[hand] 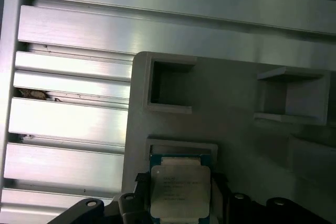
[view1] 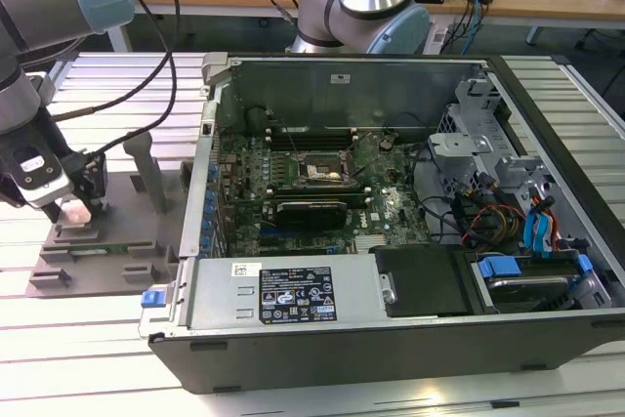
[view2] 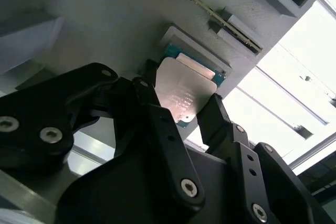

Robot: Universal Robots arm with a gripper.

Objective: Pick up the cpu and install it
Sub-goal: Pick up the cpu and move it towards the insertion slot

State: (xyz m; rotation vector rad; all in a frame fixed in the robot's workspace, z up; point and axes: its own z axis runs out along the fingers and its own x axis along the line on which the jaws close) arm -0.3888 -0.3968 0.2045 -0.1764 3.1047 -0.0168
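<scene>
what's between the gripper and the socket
In the exterior view, an upright grey post and then the case's side wall stand between the gripper and the socket.

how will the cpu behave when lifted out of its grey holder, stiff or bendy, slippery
Probably stiff: the cpu is a flat square with a metal top plate, unlikely to flex. Likely slippery, since that plate is smooth and shiny. It lies in a shallow recess of the grey holder, so it might tilt and catch if lifted unevenly.
</scene>
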